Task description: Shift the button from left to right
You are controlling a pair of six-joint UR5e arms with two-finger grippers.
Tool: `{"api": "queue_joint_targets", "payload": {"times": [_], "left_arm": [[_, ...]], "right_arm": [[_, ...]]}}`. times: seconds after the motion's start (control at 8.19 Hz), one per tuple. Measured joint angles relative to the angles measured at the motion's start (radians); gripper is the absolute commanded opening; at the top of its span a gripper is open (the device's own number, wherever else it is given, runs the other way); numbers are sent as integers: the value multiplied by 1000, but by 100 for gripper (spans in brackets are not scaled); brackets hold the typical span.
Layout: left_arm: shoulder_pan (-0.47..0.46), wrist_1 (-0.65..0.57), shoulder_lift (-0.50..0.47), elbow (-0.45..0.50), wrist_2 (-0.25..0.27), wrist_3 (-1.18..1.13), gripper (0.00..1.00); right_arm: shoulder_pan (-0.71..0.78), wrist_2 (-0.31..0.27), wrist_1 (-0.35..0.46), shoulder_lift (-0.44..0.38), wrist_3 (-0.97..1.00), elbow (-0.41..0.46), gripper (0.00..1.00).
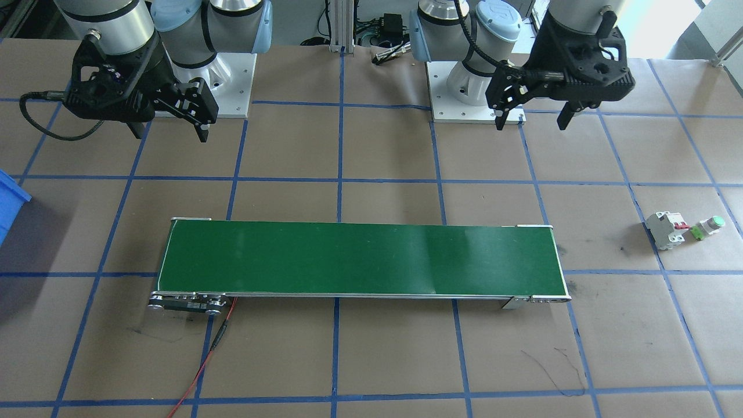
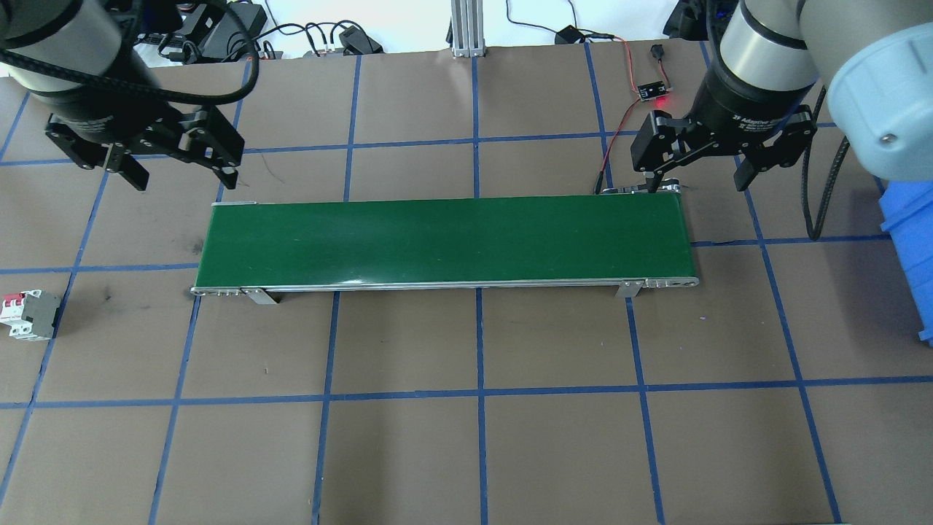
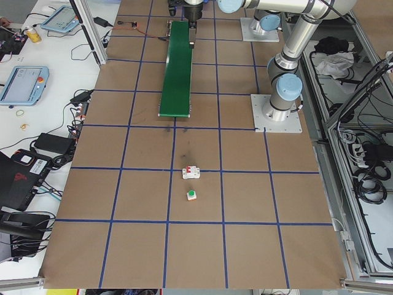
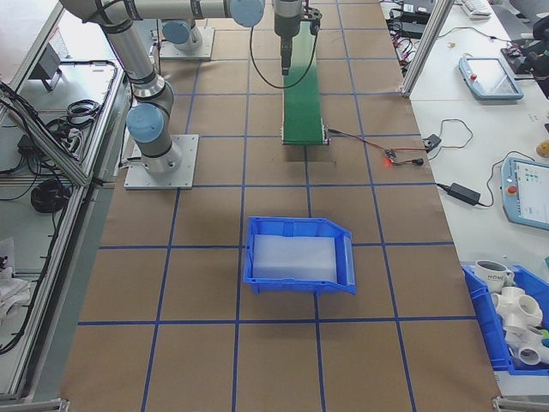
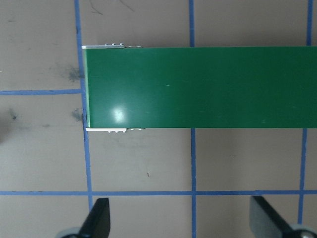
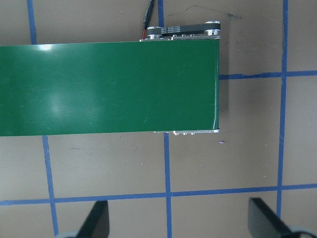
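Note:
The button [image 1: 709, 226] has a round green cap and a light-green base. It lies on the blue-lined table past the conveyor's end on my left side, also seen in the exterior left view [image 3: 191, 195]; the overhead view does not show it. My left gripper [image 1: 534, 113] [image 2: 182, 177] hangs open and empty above the table, well away from the button, near the left end of the green belt [image 5: 198, 87]. My right gripper [image 2: 696, 175] [image 1: 170, 129] is open and empty over the belt's other end [image 6: 109, 87].
A white circuit breaker [image 1: 666, 229] [image 2: 29, 315] with red levers sits right beside the button. The long green conveyor [image 1: 360, 261] lies across the table's middle, a red wire [image 1: 203, 360] at one end. A blue bin [image 4: 300, 256] [image 2: 907, 248] stands on my right side.

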Motion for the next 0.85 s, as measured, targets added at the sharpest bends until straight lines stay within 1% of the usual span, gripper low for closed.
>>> {"api": "queue_joint_targets", "payload": {"times": [0.12, 0.37, 0.61, 0.85], "left_arm": [[84, 1, 1, 0, 1, 57, 100], [333, 11, -12, -4, -5, 219, 100], [566, 94, -52, -5, -52, 337, 100], [729, 184, -128, 1, -56, 416, 100]], "right_arm": [[0, 0, 0, 0, 0, 0, 100], [0, 0, 0, 0, 0, 1, 100], [0, 0, 0, 0, 1, 1, 100], [0, 0, 0, 0, 1, 1, 100]]}}
